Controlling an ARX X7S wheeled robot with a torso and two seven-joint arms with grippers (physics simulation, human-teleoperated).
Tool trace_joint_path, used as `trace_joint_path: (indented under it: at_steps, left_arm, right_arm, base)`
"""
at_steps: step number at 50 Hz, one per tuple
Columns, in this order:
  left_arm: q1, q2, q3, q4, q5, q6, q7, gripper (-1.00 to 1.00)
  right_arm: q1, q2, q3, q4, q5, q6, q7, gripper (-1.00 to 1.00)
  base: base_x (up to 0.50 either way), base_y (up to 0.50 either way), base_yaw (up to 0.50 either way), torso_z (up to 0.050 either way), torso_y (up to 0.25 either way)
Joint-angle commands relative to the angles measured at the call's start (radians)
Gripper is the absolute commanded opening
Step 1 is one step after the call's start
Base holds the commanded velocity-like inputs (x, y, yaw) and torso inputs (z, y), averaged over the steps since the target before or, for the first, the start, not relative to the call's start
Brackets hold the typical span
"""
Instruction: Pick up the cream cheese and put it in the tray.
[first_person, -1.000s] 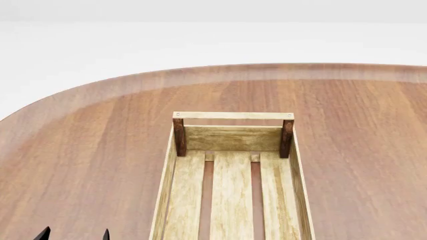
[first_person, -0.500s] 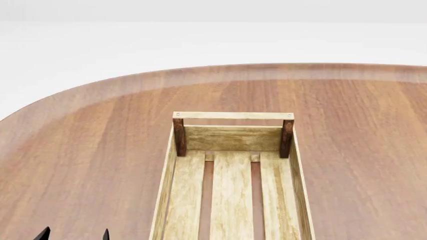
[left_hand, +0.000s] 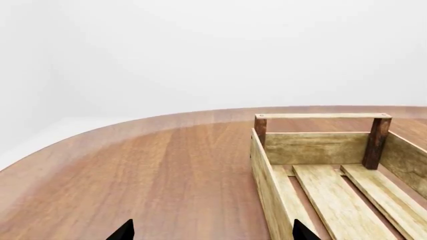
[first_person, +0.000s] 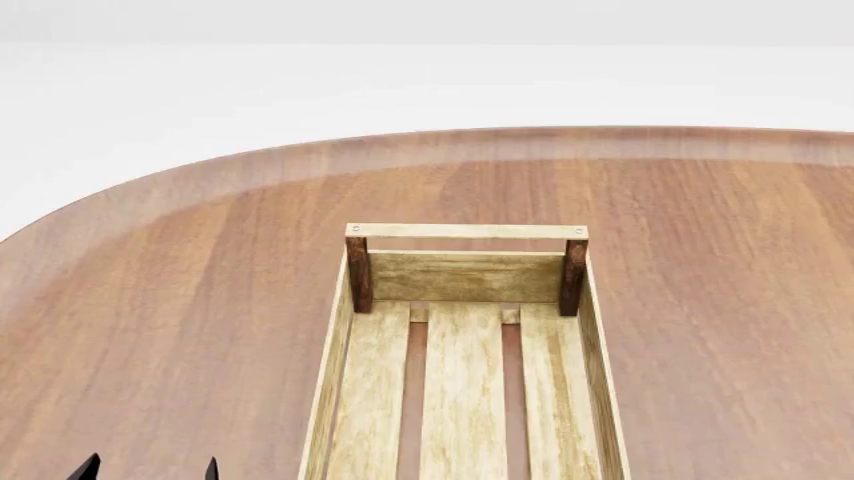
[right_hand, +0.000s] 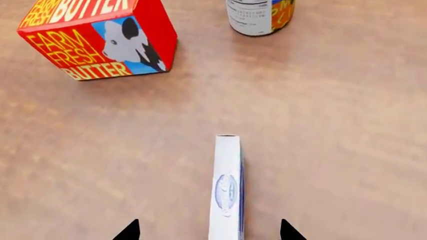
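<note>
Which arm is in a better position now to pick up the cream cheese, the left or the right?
The right. In its wrist view the cream cheese lies on the table between the open right gripper's fingertips. The left gripper hangs open beside the tray, with no cream cheese in its view.

red butter box (right_hand: 100, 40), round can (right_hand: 260, 16), wooden table (first_person: 174, 300)
</note>
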Motion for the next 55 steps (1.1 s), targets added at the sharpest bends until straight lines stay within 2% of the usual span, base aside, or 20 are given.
trace_joint_path:
  at_steps: [1, 55]
  left_arm:
    - [-0.001, -0.003, 0.004, 0.000, -0.005, 0.000, -0.004, 1.00]
    - [-0.004, -0.016, 0.021, -0.001, -0.021, 0.002, -0.022, 1.00]
  right_arm:
    - [0.000, -0.012, -0.005, 0.003, 0.003, -0.001, 0.006, 1.00]
    - [0.084, 0.030, -0.055, 0.284, -0.064, -0.108, -0.060, 1.00]
  base:
    - [0.00, 0.00, 0.00, 0.000, 0.000]
    - [0.00, 0.00, 0.00, 0.000, 0.000]
